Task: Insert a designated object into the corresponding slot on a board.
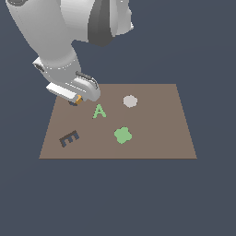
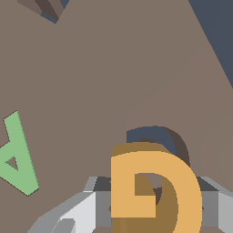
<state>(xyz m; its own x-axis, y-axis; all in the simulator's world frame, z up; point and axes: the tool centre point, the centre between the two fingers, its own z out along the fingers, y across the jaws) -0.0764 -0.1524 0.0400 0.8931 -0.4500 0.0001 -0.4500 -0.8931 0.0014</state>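
The orange G-shaped block point(image 2: 154, 186) fills much of the wrist view, held between the grey fingers point(image 2: 91, 200) of my gripper point(image 2: 154, 207), which is shut on it. Right behind it a part of the dark G-shaped slot point(image 2: 152, 135) shows in the brown board point(image 2: 91, 82); the block hangs close over it, partly covering it. In the exterior view the gripper point(image 1: 77, 100) is low over the board's point(image 1: 152, 147) far corner on the exterior view's left, with only a sliver of the orange block point(image 1: 79, 99) showing under the hand. The slot is partly hidden there.
A green letter A point(image 1: 99, 111) lies just beside the gripper toward the exterior view's right, also seen as the green A point(image 2: 16, 157) in the wrist view. A green clover piece point(image 1: 122, 135), a pale grey round piece point(image 1: 130, 101) and a dark E-shaped recess point(image 1: 69, 138) are on the board.
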